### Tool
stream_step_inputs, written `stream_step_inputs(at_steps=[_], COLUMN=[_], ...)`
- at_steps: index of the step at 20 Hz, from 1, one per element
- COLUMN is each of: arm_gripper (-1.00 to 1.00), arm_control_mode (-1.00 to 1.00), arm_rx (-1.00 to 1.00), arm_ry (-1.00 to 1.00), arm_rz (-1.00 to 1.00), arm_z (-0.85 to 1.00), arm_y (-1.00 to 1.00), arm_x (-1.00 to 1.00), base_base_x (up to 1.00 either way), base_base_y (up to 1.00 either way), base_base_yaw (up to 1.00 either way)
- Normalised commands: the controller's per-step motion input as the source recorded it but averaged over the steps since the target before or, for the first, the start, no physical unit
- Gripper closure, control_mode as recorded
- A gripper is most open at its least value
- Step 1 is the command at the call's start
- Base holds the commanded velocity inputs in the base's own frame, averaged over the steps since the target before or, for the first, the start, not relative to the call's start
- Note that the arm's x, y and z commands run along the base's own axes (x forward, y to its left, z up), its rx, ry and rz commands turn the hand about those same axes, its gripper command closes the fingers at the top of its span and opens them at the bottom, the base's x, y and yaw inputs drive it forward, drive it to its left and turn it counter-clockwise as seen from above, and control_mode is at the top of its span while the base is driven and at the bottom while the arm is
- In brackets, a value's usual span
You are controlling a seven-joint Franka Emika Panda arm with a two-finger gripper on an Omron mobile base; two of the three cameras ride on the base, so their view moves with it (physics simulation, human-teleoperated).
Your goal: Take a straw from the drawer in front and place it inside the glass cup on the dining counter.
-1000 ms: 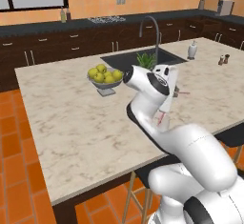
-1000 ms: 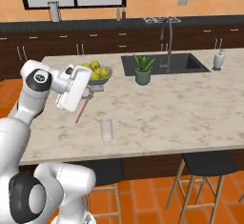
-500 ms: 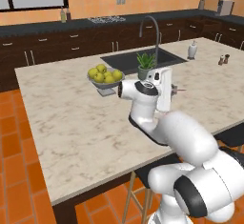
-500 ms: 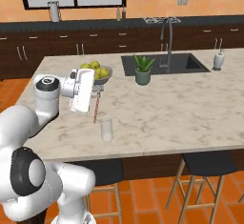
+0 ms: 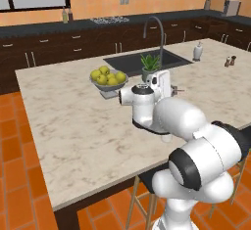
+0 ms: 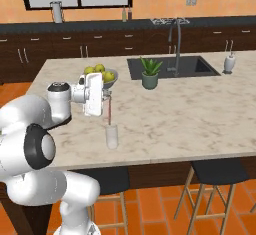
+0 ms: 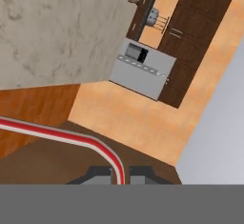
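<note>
The red straw (image 6: pixel 109 113) hangs straight up and down, right over the glass cup (image 6: pixel 111 136). Its low end is at the cup's rim. Close up, the straw (image 7: pixel 71 137) is red with pale edges and has a bend. The clear little cup stands upright near the front edge of the pale stone counter (image 6: pixel 200 114).

Straw held upright over the glass cup on the counter

The hand (image 6: pixel 106 98) grips the straw (image 6: pixel 109 113) by its top; the straw hangs straight down, its lower end just above the glass cup (image 6: pixel 111 136) near the front edge of the counter (image 6: pixel 200 109).
</note>
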Motion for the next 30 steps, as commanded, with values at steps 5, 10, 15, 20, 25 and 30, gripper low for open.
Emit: stream_step_inputs(at_steps=[5, 10, 15, 20, 25, 30], arm_gripper=[1.00, 1.00, 1.00, 1.00, 1.00, 1.00], arm_control_mode=[-1.00, -1.00, -1.00, -1.00, -1.00, -1.00], arm_rx=[-0.05, 0.00, 0.00, 0.00, 0.00, 0.00], arm_ry=[0.00, 0.00, 0.00, 0.00, 0.00, 0.00], arm_rz=[-0.05, -0.03, -0.02, -0.04, -0.05, -0.04], arm_z=[-0.19, -0.08, -0.08, -0.09, -0.11, -0.28], arm_y=[0.00, 0.00, 0.00, 0.00, 0.00, -0.03], arm_x=[0.24, 0.26, 0.15, -0.03, -0.21, -0.17], base_base_x=[0.00, 0.00, 0.00, 0.00, 0.00, 0.00], base_base_y=[0.00, 0.00, 0.00, 0.00, 0.00, 0.00], base_base_yaw=[0.00, 0.00, 0.00, 0.00, 0.00, 0.00])
